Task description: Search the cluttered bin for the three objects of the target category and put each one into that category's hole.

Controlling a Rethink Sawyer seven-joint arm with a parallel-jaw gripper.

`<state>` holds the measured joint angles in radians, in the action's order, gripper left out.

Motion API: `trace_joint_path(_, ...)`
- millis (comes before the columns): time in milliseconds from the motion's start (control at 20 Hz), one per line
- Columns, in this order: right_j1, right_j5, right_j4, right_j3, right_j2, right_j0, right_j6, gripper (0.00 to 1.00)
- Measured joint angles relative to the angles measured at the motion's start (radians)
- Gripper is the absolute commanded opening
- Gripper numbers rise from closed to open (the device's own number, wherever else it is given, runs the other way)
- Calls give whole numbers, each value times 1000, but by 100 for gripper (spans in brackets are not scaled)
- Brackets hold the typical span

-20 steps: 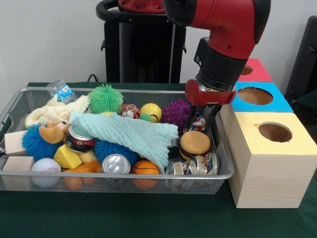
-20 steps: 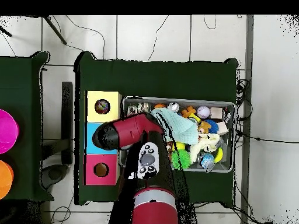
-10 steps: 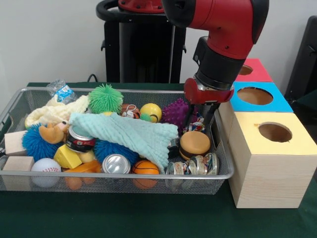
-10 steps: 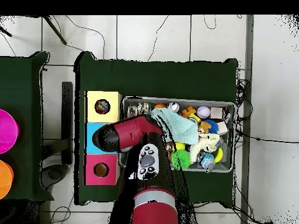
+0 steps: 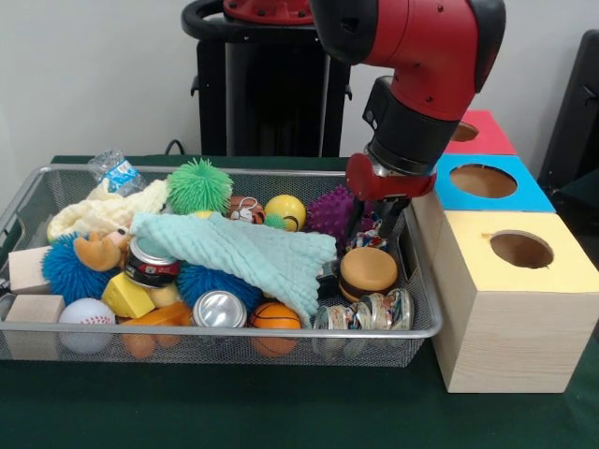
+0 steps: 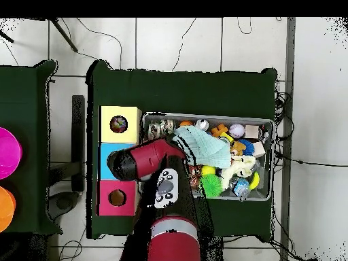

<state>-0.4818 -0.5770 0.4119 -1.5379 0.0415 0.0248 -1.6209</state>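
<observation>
Three wooden boxes stand beside the wire bin (image 5: 426,329) in the front view: a yellow-topped box (image 5: 510,309) nearest, then a blue-topped box (image 5: 487,182) and a red-topped box (image 5: 479,133), each with a round hole. The gripper (image 5: 376,227) hangs low in the bin corner next to the boxes, just above a toy hamburger (image 5: 368,271) and beside a purple spiky ball (image 5: 333,211). Something with a colourful print shows between its dark fingers (image 5: 391,217), but I cannot tell if they are closed on it or only around it. A mint green cloth (image 5: 245,254) lies over the middle of the heap, covering part of a can (image 5: 150,262); a second can (image 5: 220,309) and a crushed can (image 5: 365,311) lie at the front wall. Which category is the target I cannot tell.

From the overhead view, the red arm (image 6: 144,158) reaches from the base across the boxes into the bin (image 6: 265,198), and it hides the gripper completely. The cloth (image 6: 202,146) spreads near the arm's end.

The risk, in my judgement, is a weak or partial hold: the corner is crowded, so the fingers may catch a neighbour, or a lifted object may slip and fall back into the clutter. The cloth may also hide a target object from the search.
</observation>
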Motion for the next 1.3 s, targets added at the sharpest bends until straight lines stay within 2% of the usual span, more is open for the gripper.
trace_joint_path(250,50,77,26,9,80,73,-7,100)
trace_joint_path(400,97,163,29,10,146,137,-25,100)
trace_joint_path(700,136,231,24,10,186,162,-50,100)
trace_joint_path(1000,131,242,-1,4,142,108,-51,100)
trace_joint_path(1100,109,243,-17,-19,90,49,-51,100)
trace_joint_path(1250,89,243,-28,-46,49,-1,-51,100)
trace_joint_path(1300,74,243,-35,-69,15,-42,-51,100)
